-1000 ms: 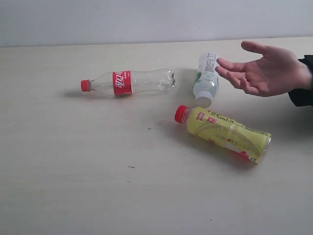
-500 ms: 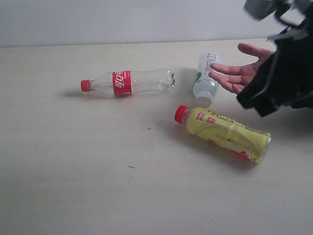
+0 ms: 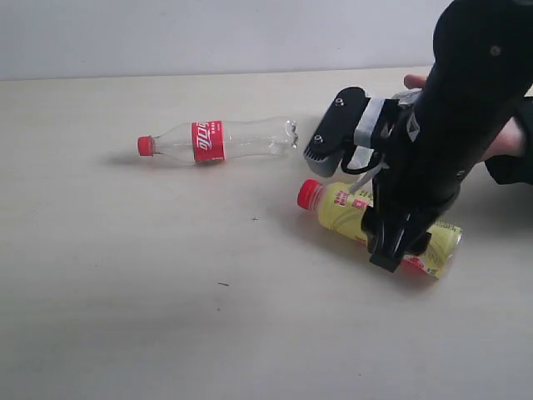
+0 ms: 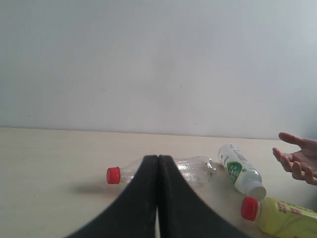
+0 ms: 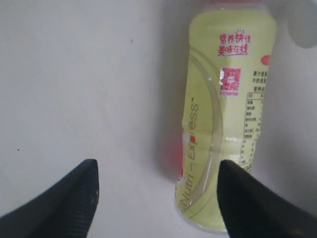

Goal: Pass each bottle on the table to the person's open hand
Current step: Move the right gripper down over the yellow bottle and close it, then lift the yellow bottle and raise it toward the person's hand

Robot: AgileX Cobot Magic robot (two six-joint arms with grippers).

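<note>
Jaws apart, the right gripper (image 3: 398, 243) hangs over the yellow bottle (image 3: 337, 204) lying at four o'clock on the table (image 3: 125, 292); off-centre, closing could roll it away. The left gripper (image 4: 157, 161) has its jaws together.

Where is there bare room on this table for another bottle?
Free: the wide table stretch left of the yellow bottle, on the camera side of the clear bottle; also the strip between clear bottle and wall. Crowded: around the yellow bottle, with white bottle, right gripper and open hand.
</note>
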